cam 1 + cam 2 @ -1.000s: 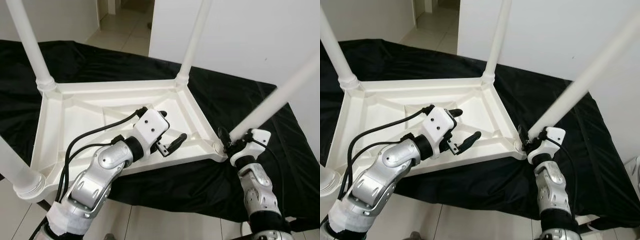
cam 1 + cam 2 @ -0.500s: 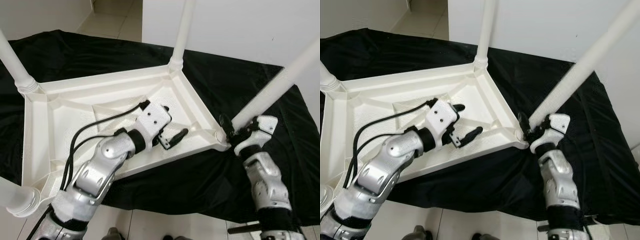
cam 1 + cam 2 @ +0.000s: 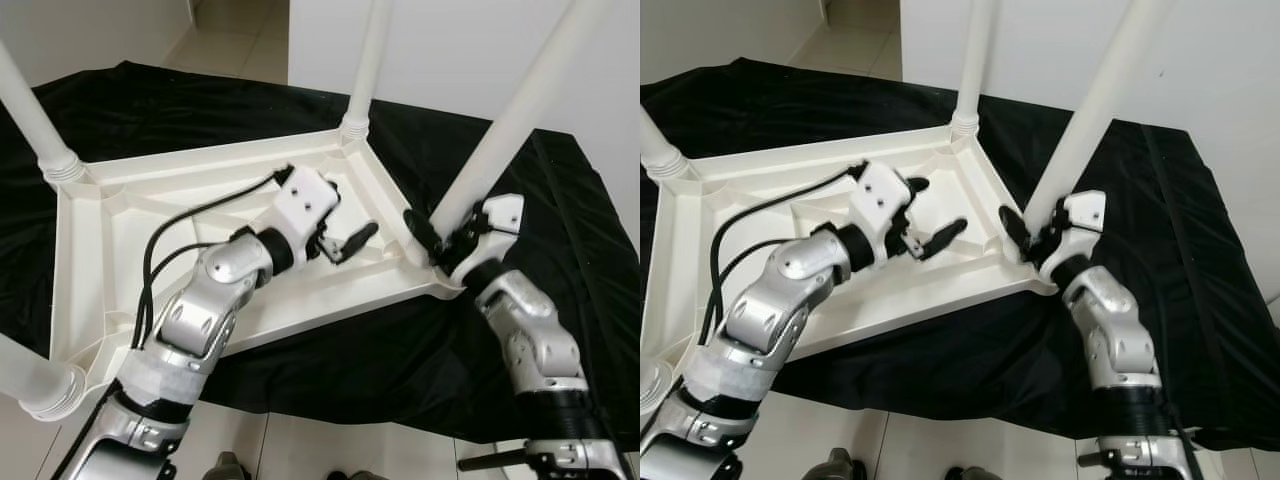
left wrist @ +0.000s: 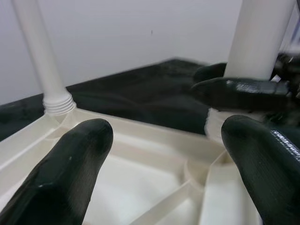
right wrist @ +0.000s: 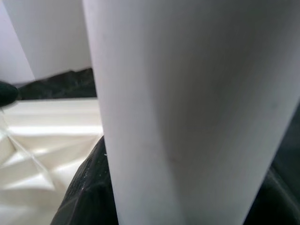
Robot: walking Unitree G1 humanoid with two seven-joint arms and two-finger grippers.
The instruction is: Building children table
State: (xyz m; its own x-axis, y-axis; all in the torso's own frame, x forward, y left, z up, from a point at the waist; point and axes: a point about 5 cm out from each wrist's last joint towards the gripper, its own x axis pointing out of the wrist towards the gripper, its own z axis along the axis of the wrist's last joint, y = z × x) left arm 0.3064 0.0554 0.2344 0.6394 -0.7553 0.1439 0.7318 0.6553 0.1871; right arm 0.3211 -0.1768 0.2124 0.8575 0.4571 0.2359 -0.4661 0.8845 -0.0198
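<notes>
Right gripper (image 3: pixel 437 240): fingers clamped around the base of the near-right table leg (image 3: pixel 505 130), just above its corner socket; the leg stands tilted, leaning right. In the right wrist view the leg's white tube lies between the black fingers (image 5: pixel 86 187), apparently touching. Left gripper (image 3: pixel 335 235): fingers spread wide, holding nothing, hovering over the ribbed underside of the white table top (image 3: pixel 110 250), near the right edge. The top lies upside down on a black cloth (image 3: pixel 480 160). Far leg (image 3: pixel 368 60) stands upright in its corner; left leg (image 3: pixel 35 110) is also seated. White wall (image 3: pixel 470 40) behind.
</notes>
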